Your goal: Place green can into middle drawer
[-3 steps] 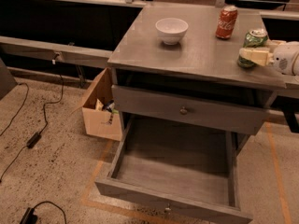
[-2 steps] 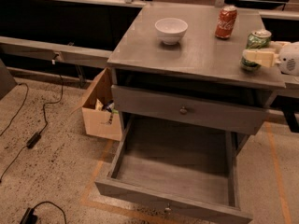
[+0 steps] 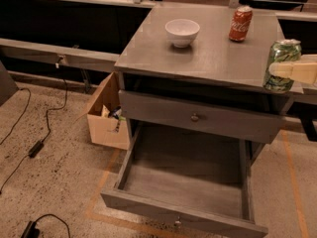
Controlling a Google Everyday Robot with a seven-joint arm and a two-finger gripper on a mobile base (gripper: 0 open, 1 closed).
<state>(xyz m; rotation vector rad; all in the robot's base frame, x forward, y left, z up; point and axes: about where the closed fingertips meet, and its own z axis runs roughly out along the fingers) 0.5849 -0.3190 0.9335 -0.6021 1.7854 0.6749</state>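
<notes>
The green can (image 3: 283, 49) stands upright at the cabinet top's right front corner, over its edge. My gripper (image 3: 280, 70) reaches in from the right, with a cream finger (image 3: 292, 71) across the can's front, and is shut on it. Below, the middle drawer (image 3: 148, 206) is pulled wide open towards me; its grey inside is bare and its small knob (image 3: 177, 223) sits on the front. The can is above and to the right of the drawer's opening.
A red Coca-Cola can (image 3: 240, 24) and a white bowl (image 3: 182, 32) stand on the cabinet top (image 3: 208, 58). The knobbed drawer above (image 3: 198, 118) is closed. A cardboard box (image 3: 105, 119) sits left of the cabinet. Cables (image 3: 34, 148) lie on the floor at the left.
The green can has stayed about as upright as before in my gripper and has moved right and forward to the cabinet top's front corner.
</notes>
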